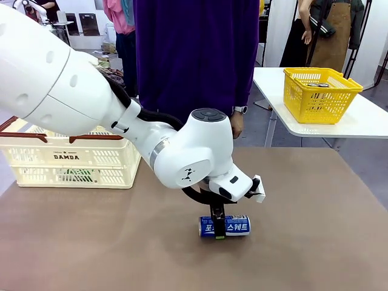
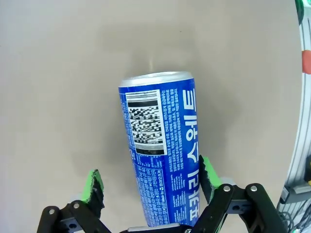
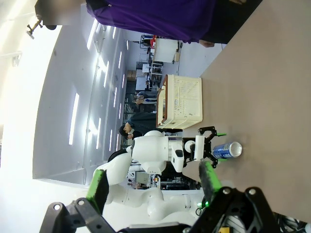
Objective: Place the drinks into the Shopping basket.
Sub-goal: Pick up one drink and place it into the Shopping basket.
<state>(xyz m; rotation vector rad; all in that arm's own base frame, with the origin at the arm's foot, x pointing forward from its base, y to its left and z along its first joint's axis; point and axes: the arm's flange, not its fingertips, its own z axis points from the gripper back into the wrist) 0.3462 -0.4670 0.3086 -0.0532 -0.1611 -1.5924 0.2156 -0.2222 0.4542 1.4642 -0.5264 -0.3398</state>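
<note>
Blue-printed metal, smooth and cylindrical: the can [image 2: 163, 155] lies on its side on the matte brown tabletop [image 1: 315, 242]. In my left wrist view its silver end points to 12 o'clock, and white Korean lettering and a black-and-white code panel run along its wall. My left gripper [image 2: 150, 177] has its jaws spread wide, with one ridged green pad on either side of the can's lower body. The pad at 4 o'clock is just beside the metal, the one at 8 o'clock is apart from it, and nothing is clamped.

From the front the can sits toward the table's 6 o'clock. The Shopping basket [image 1: 73, 159], slatted cream plastic with a brown rim, stands at 9 o'clock. Something green shows through its slats, but I cannot tell what. A yellow basket [image 1: 321, 97] of latticed plastic sits at 2 o'clock on a separate white table [image 1: 370, 124], and its dark contents are too small to make out. My right gripper [image 3: 153, 177] is also spread wide and holds nothing.
</note>
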